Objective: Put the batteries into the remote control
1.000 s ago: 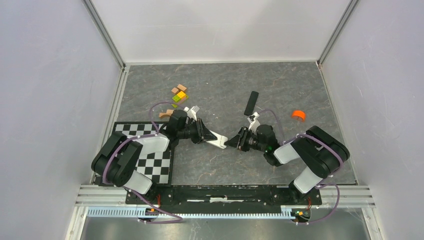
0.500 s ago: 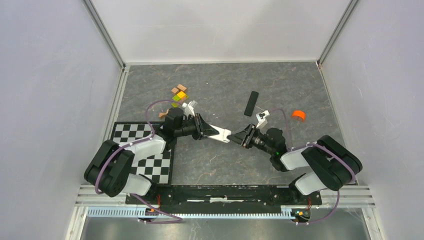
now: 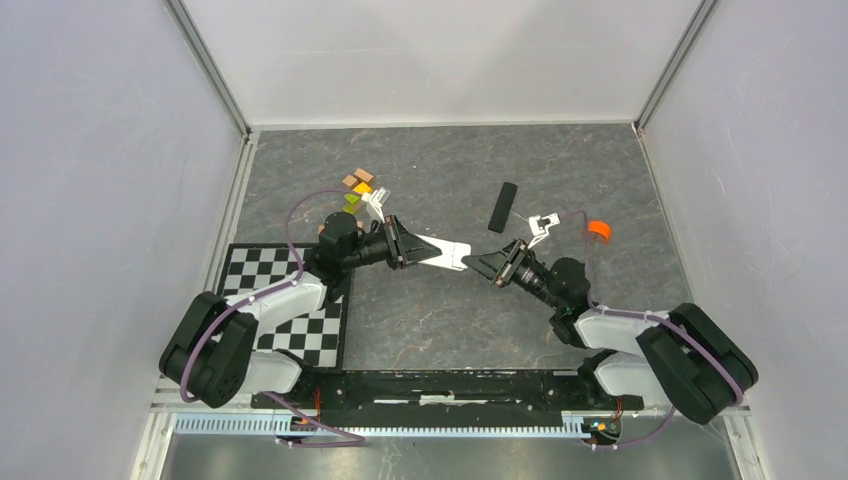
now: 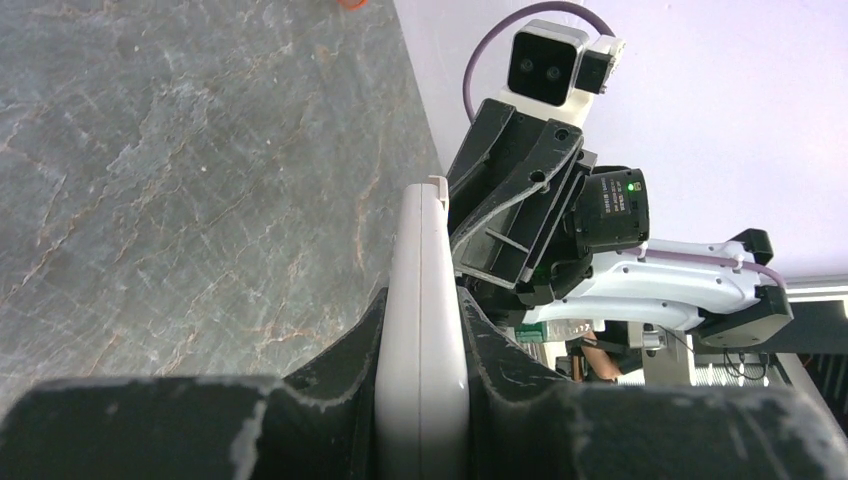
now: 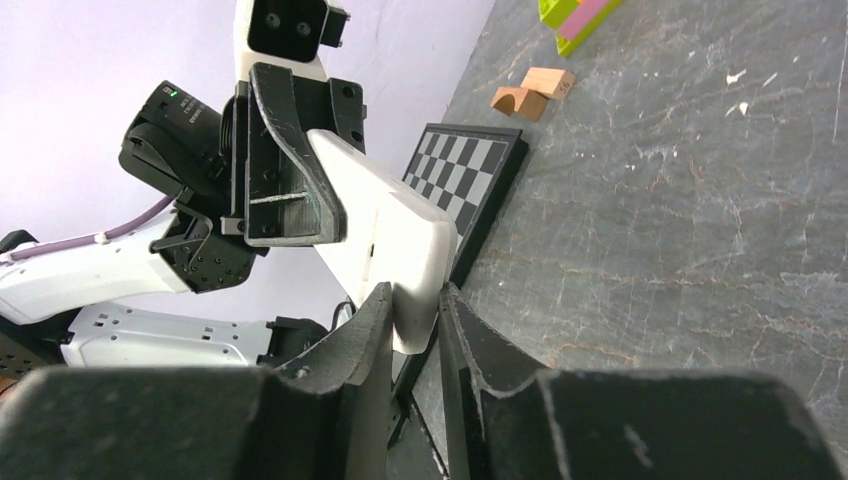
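Observation:
The white remote control point(image 3: 445, 253) hangs in mid-air over the grey mat between the two arms. My left gripper point(image 3: 424, 248) is shut on it; in the left wrist view the remote control point(image 4: 418, 230) stands edge-on, clamped between both fingers point(image 4: 480, 340) of the left gripper point(image 4: 422, 296). My right gripper point(image 3: 478, 263) meets the remote's free end from the right. In the right wrist view, the right gripper point(image 5: 414, 292) has its fingers pressed on either side of the corner of the remote control point(image 5: 380, 235). The batteries are out of view.
A slim black bar point(image 3: 502, 206) lies on the mat behind the grippers, and an orange round cap point(image 3: 598, 230) sits to its right. Coloured blocks point(image 3: 357, 190) are at the back left. A checkerboard point(image 3: 300, 330) lies at the front left.
Both grippers have carried the remote farther from the bases and a little to the right. The right gripper's jaws narrowed onto the remote's end.

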Controlling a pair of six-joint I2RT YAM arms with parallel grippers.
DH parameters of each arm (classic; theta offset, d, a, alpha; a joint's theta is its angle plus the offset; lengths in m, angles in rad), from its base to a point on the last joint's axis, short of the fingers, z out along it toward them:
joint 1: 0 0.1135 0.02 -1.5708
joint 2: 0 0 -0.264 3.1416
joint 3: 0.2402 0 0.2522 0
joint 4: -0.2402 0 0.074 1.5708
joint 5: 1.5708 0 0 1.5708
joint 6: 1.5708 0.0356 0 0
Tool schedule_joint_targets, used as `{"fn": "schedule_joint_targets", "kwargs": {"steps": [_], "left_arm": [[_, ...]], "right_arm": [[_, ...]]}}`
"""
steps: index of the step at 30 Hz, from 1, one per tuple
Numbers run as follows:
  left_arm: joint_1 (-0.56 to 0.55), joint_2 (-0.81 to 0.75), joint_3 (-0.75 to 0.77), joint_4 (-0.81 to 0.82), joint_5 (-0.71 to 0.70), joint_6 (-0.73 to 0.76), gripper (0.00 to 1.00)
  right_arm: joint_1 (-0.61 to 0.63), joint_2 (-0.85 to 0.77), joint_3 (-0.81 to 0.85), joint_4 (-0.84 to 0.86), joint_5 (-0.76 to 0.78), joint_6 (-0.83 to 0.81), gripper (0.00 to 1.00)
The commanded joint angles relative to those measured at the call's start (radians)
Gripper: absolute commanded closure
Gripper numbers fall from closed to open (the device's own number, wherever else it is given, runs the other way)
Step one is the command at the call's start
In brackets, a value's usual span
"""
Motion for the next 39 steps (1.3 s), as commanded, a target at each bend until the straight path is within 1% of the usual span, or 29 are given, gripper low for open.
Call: {"fn": "schedule_joint_targets", "kwargs": {"steps": [1,8,14,15,17,23,28,32,33,35,38,39], "left_arm": [[-0.009,-0.048,0.031,0.18,0.035,-0.051,0.98],[-0.009,-0.026,0.032,0.252,0.038,-0.08,0.98],[-0.009,-0.012,0.021,0.312,0.029,-0.067,0.98],[-0.01,-0.01,0.02,0.322,0.028,-0.064,0.98],[-0.009,-0.004,0.019,0.329,0.028,-0.05,0.98],[-0.009,0.008,0.014,0.355,0.02,-0.028,0.98],[-0.01,0.024,0.015,0.37,0.014,-0.032,0.98],[-0.009,0.035,0.021,0.369,0.014,-0.08,0.98],[-0.009,0.04,0.024,0.376,0.018,-0.099,0.98],[-0.009,0.049,0.024,0.411,0.029,-0.156,0.98],[-0.009,0.049,0.023,0.461,0.043,-0.22,0.98],[-0.009,0.049,0.022,0.468,0.046,-0.232,0.98]], "right_arm": [[-0.008,-0.074,0.042,-0.22,0.025,-0.079,0.76],[-0.009,-0.111,0.07,-0.217,-0.012,-0.06,0.81],[-0.01,-0.112,0.085,-0.186,-0.052,0.005,0.97],[-0.01,-0.113,0.093,-0.202,-0.058,0.003,1.0],[-0.01,-0.122,0.104,-0.225,-0.062,-0.006,1.0],[-0.011,-0.138,0.116,-0.224,-0.098,-0.001,1.0],[-0.017,-0.153,0.119,-0.244,-0.113,0.015,1.0],[-0.018,-0.171,0.132,-0.288,-0.082,-0.053,1.0],[-0.019,-0.171,0.137,-0.302,-0.073,-0.069,0.97],[-0.019,-0.164,0.144,-0.325,-0.055,-0.092,0.88],[-0.019,-0.151,0.146,-0.347,-0.032,-0.105,0.77],[-0.019,-0.149,0.147,-0.358,-0.023,-0.108,0.75]]}}
